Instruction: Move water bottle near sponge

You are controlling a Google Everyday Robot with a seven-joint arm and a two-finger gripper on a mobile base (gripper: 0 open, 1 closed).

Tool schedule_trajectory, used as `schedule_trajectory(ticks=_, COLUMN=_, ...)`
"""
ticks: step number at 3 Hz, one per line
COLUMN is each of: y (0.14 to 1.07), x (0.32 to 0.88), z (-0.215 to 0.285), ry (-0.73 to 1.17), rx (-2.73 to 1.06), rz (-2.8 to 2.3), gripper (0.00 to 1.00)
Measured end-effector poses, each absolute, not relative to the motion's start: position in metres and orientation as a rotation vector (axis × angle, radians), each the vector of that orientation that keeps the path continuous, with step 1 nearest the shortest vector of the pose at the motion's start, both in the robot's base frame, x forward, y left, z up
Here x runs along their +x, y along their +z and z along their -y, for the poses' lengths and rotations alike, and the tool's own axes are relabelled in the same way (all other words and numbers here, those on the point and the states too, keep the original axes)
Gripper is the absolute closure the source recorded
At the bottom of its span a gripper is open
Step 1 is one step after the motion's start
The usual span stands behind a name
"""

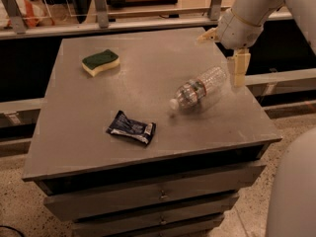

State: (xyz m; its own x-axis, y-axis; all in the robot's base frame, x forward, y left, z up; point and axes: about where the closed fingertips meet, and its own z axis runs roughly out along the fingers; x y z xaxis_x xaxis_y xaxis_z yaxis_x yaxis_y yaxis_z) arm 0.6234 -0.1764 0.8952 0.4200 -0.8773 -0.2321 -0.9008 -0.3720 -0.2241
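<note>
The water bottle (197, 89) lies on its side on the grey table (148, 63), right of centre, with its white cap pointing to the front left. The sponge (100, 62), green on top and pale yellow below, lies at the table's far left. My gripper (218, 61) hangs over the table's right side, just above and behind the bottle's base end. It is open and empty. One pale finger (238, 69) points down beside the bottle's base, and the other finger (207, 35) sticks out to the left.
A dark blue crinkled packet (131, 128) lies near the front of the table, left of the bottle. The table has drawers (158, 194) below its front edge. A railing (98, 23) runs behind the table. Part of the robot's white body (296, 191) shows at the lower right.
</note>
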Motion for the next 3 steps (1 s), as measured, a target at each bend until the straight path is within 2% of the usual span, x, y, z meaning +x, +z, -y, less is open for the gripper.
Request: schedule_trajectory(ticks=3, y=0.861, x=0.61, z=0.165, ry=0.135, rx=-2.49, rz=-1.472, gripper=0.0)
